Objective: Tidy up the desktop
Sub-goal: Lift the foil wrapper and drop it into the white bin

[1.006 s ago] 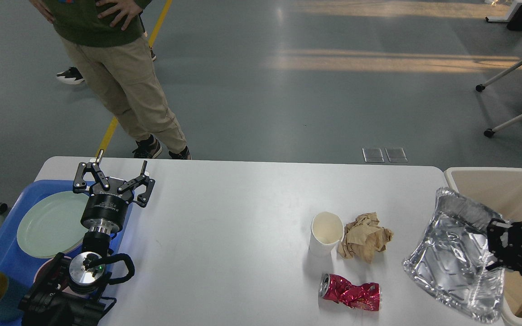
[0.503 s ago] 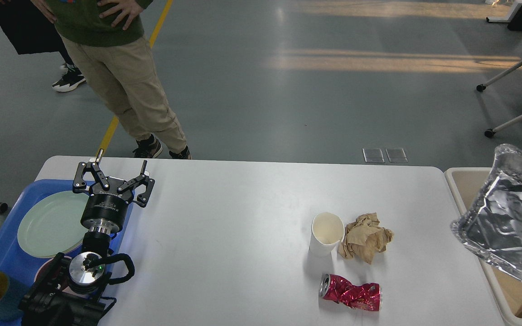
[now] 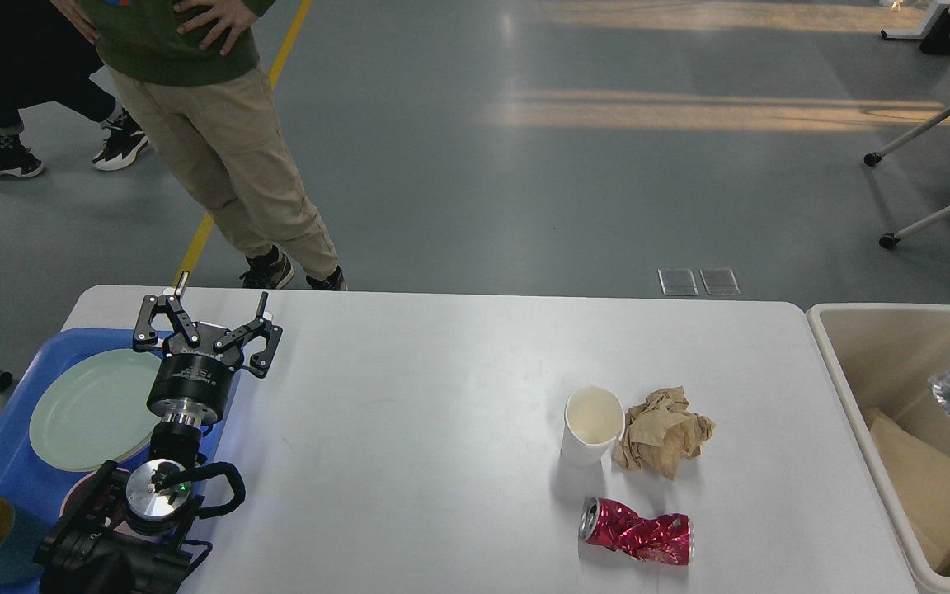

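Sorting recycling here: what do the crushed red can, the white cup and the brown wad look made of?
The crushed red can looks like thin aluminium, glossy, with a dented body and silver rim. The white cup seems matte paper, though coated plastic is possible. The crumpled brown wad looks like kraft paper, dull and sharply creased.

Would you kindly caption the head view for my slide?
Open left end effector idle; paper cup, crumpled paper and crushed can litter the desktop.
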